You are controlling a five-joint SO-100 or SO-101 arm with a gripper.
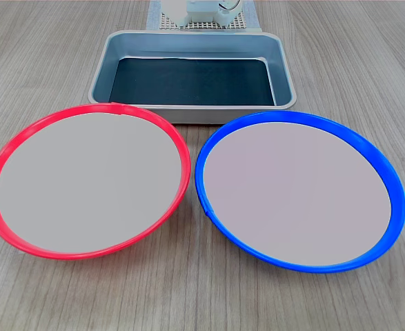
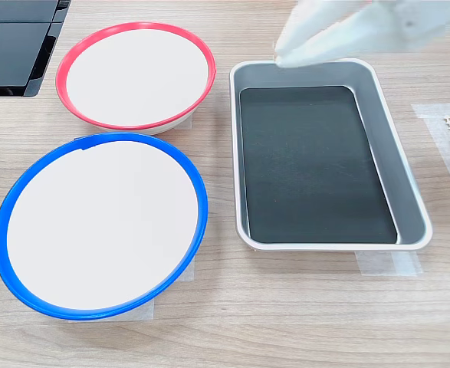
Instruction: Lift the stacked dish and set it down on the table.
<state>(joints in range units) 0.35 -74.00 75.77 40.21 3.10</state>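
Observation:
The stacked dish (image 1: pixel 86 181), a red-rimmed plate with a pale centre, lies flat on the table (image 1: pixel 202 296) at the first exterior view's left, and it shows at the upper left in the second exterior view (image 2: pixel 135 73). Nothing touches it. My gripper (image 2: pixel 287 52) appears only in the second exterior view, as a blurred white wedge in the air over the far end of the grey tray (image 2: pixel 411 201), well to the right of the red plate. Motion blur hides how its jaws stand. It holds nothing that I can see.
A blue-rimmed plate (image 1: pixel 299 189) of the same size sits beside the red one, close but apart (image 2: pixel 100 222). The grey tray (image 1: pixel 285 76) lies behind both plates. The arm's base (image 1: pixel 199 10) stands behind the tray. A black device (image 2: pixel 14 46) occupies the second exterior view's upper left corner.

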